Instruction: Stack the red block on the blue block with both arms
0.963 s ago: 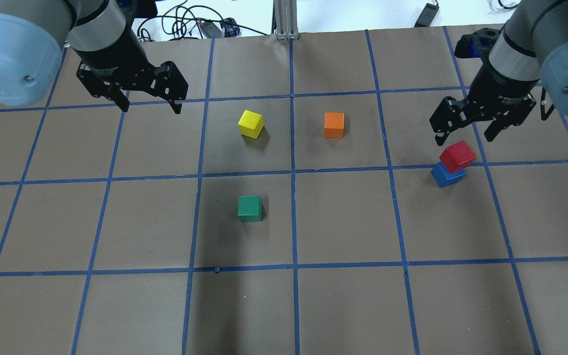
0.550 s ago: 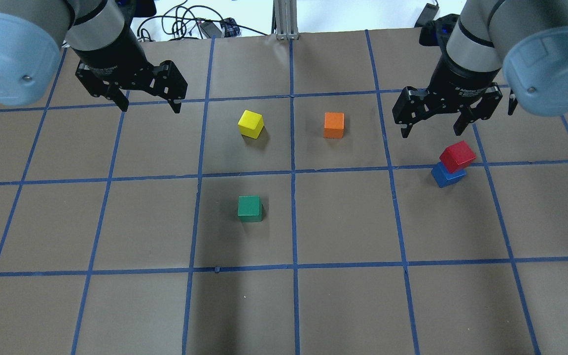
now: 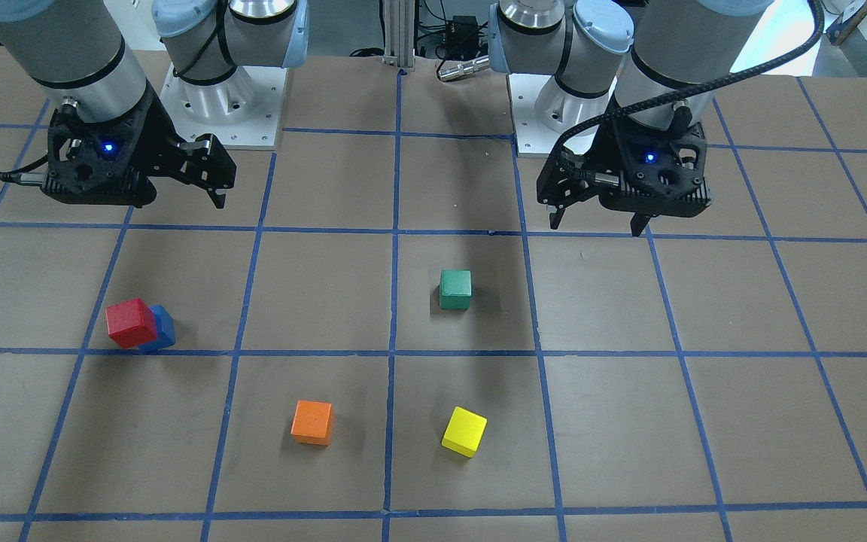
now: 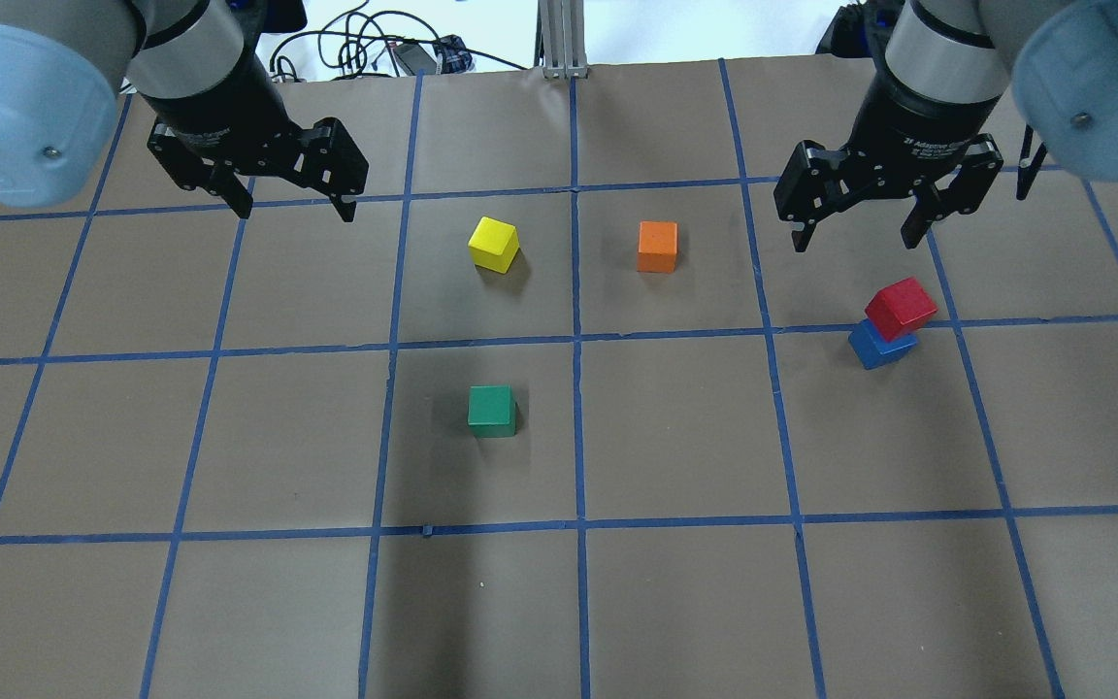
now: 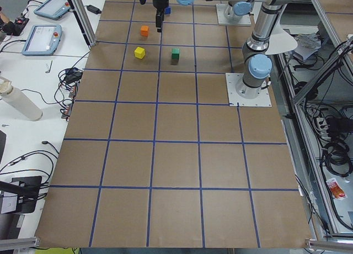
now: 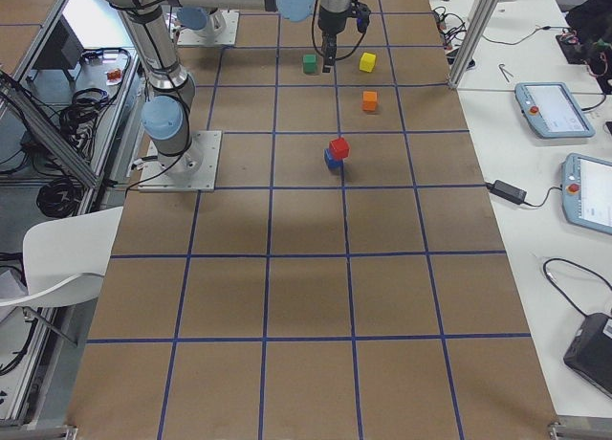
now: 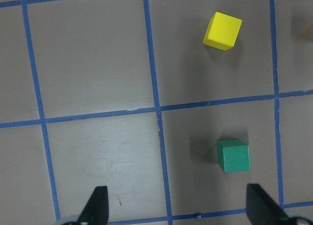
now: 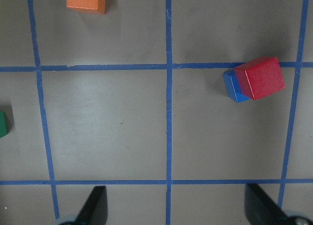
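The red block (image 4: 901, 308) rests on top of the blue block (image 4: 877, 347), set a little off-centre and turned, on the right of the table. The stack also shows in the right wrist view, red block (image 8: 259, 78) over blue block (image 8: 232, 86), and in the front view (image 3: 131, 322). My right gripper (image 4: 855, 238) is open and empty, raised above the table just behind and left of the stack, apart from it. My left gripper (image 4: 297, 212) is open and empty at the far left, away from all blocks.
A yellow cube (image 4: 494, 243) and an orange cube (image 4: 657, 246) sit at mid-table towards the far side. A green cube (image 4: 491, 410) sits nearer the middle. Blue tape lines grid the brown table. Cables lie beyond the far edge.
My open right gripper has moved left and back, away from the red-on-blue stack. The stack and my left arm have not moved.
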